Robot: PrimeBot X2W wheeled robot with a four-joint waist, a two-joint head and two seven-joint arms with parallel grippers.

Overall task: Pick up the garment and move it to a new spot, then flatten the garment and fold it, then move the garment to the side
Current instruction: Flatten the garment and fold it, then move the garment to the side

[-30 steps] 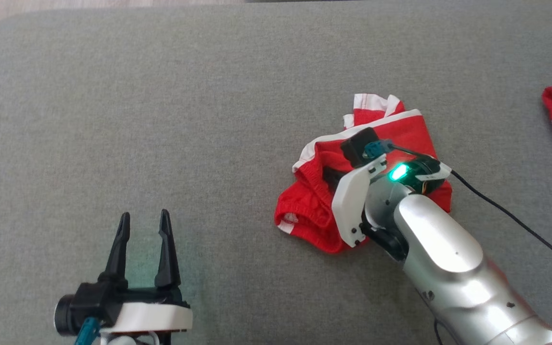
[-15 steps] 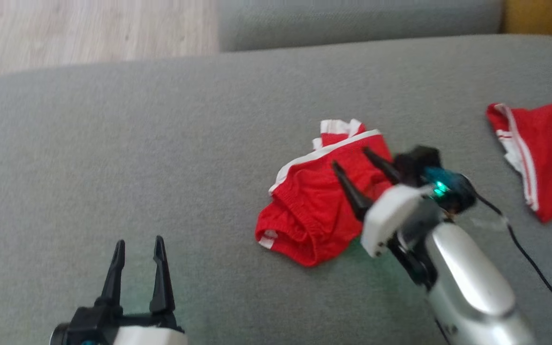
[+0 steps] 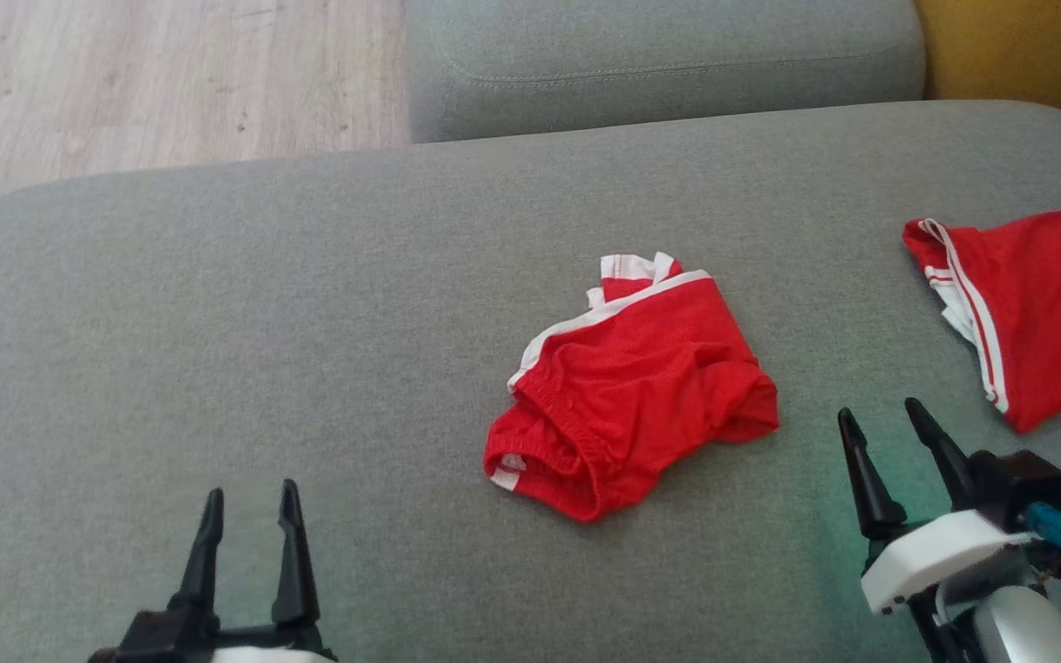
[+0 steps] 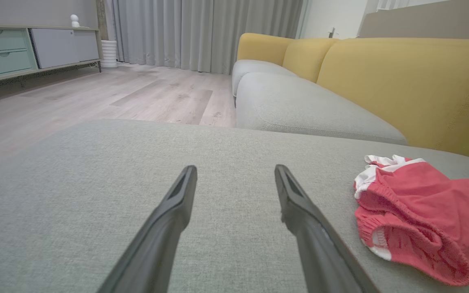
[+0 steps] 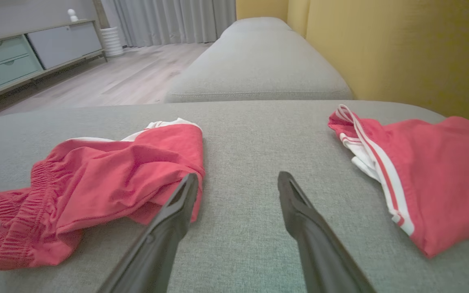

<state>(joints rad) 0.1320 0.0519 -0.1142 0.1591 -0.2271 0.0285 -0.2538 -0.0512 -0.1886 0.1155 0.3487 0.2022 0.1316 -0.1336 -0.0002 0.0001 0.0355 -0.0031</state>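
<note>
Two red garments lie on the grey cushion [image 3: 217, 304]. The garment [image 3: 632, 396] with white trim sits bunched a little right of the cushion's middle, its elastic waistband turned toward the cushion's near left. It rests flat on the fabric with nothing holding it. The second red garment [image 3: 1037, 304], with white stripes, is spread at the cushion's right edge, well apart from the first.

Over the cushion's near edge on the left, the left gripper [image 3: 250, 494] hangs with its jaws spread and nothing between them. The right gripper [image 3: 880, 411] is over the cushion's near right part, also spread wide and empty. It is clear of both garments.

Beyond the cushion's far edge are a wooden floor [image 3: 125, 74], another grey seat [image 3: 659, 55] and a yellow backrest [image 3: 1028, 46].
</note>
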